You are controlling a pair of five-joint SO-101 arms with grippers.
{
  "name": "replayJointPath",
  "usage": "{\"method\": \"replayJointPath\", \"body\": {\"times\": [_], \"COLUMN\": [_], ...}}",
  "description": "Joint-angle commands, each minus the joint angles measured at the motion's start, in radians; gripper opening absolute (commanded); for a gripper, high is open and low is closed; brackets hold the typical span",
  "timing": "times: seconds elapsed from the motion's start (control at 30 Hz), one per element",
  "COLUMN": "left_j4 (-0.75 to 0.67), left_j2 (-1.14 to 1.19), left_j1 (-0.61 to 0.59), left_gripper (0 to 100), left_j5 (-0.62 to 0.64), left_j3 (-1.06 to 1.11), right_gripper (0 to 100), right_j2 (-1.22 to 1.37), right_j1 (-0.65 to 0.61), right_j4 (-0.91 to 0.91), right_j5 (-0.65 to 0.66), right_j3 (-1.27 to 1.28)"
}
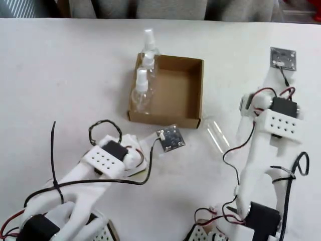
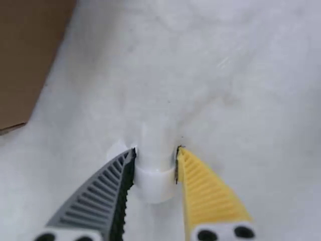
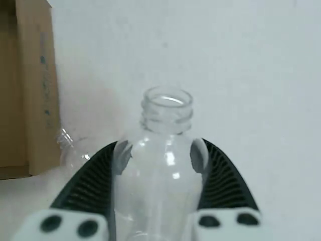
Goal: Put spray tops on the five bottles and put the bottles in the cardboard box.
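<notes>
White table (image 1: 75, 75) lay under both arms. The left gripper (image 2: 154, 150) was clamped on a white spray top (image 2: 153, 175), its grey and yellow jaws pressing the collar from either side just above the surface. The right gripper (image 3: 160, 144) was closed around a clear bottle (image 3: 165, 108), its black ribbed jaws gripping the shoulder. The threaded neck stood free and uncapped beyond the fingertips.

Near the held bottle, a second open bottle (image 3: 70, 150) lay on the table close to the corner of the cardboard box (image 1: 173, 95). Inside the box, three capped bottles (image 1: 142, 90) were lined up along one wall, and the rest of its floor was bare.

The held bottle looked empty, thin-walled and smooth, so it was probably very light, likely to dent under a hard squeeze and likely to spin in the jaws when twisted. The shoulder seemed the right place to hold it, where the plastic is stiffest and the threads stay clear. The spray top looked small, hard and light. The collar seemed the best grip for it, leaving the lower opening free to meet the neck squarely.
</notes>
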Motion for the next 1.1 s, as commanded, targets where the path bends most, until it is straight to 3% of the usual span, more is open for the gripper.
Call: {"method": "replayJointPath", "body": {"times": [0.0, 0.17, 0.37, 0.5, 0.73, 0.9, 1.07], "left_j4": [-0.017, -0.017, -0.017, 0.003, 0.203, 0.290, 0.381], "left_j2": [0.001, -0.004, -0.005, -0.016, -0.213, -0.400, -0.484], "left_j1": [-0.010, -0.010, -0.010, -0.010, -0.010, -0.079, -0.170], "left_gripper": [2, 2, 2, 2, 2, 2, 2], "left_j5": [0.002, 0.002, 0.034, 0.094, 0.166, 0.213, 0.242], "left_j3": [0.002, 0.002, -0.003, -0.032, -0.170, -0.269, -0.485], "right_gripper": [1.5, 1.5, 1.5, 1.5, 1.5, 1.5, 1.5], "right_j2": [-0.111, -0.295, -0.568, -0.711, -0.934, -1.121, -1.239], "right_j1": [-0.047, -0.125, -0.168, -0.188, -0.225, -0.357, -0.615], "right_j4": [-0.067, -0.171, -0.565, -0.734, -0.983, -1.007, -0.895], "right_j5": [-0.014, -0.051, -0.353, -0.354, -0.353, -0.351, -0.321], "right_j3": [0.003, 0.164, 0.440, 0.566, 0.784, 0.896, 0.944]}}
